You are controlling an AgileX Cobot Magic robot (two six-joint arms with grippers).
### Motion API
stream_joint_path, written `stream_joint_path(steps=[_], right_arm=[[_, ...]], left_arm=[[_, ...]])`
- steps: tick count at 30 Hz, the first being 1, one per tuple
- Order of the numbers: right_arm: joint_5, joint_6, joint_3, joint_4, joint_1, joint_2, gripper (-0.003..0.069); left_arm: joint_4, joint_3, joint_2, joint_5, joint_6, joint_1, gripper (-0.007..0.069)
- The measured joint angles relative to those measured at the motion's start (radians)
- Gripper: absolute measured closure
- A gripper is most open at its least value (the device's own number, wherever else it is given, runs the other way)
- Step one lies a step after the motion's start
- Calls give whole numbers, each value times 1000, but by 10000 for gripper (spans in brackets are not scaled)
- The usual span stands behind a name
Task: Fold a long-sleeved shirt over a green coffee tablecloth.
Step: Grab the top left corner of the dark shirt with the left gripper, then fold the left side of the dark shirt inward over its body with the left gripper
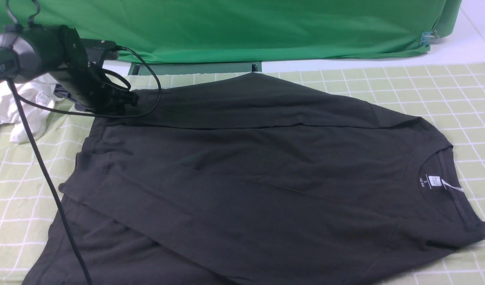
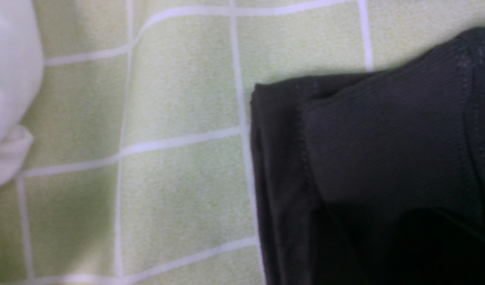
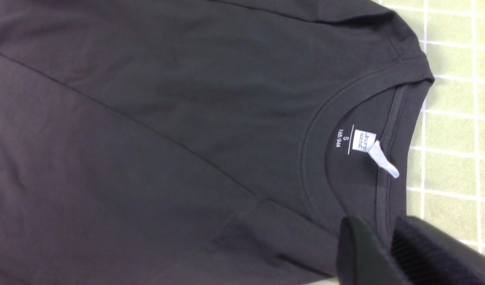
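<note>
Black shirt (image 1: 246,170) is laid flat on the checked tablecloth (image 1: 424,87), collar to the right, neck label (image 1: 435,181) exposed, one sleeve folded slantwise across the body. Right gripper (image 3: 381,229) is seen over the collar, fingers close together; but not clenched. Farther back, left gripper (image 1: 121,101) is lowered at the shirt's far left corner; grip cannot be told. White garment (image 1: 24,107) is bunched at far left. Green backdrop (image 1: 246,27) is hung behind.
</note>
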Motion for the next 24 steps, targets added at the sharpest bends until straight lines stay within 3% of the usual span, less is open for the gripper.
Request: stream_joint_path(steps=[2,3,6,16,24], right_arm=[[0,0,0,0,0,0,533],[0,0,0,0,0,0,533],[0,0,0,0,0,0,533],[0,0,0,1,0,0,533],[-5,2,0,1,0,0,533]], left_arm=[[-14,0,0,1,2,0,411],[-19,0,0,1,2,0,501],[-13,0,-9,3,3,0,587],[3,0,-81,63,10,0,590],[-115,0,-258,331,-4,0,590]])
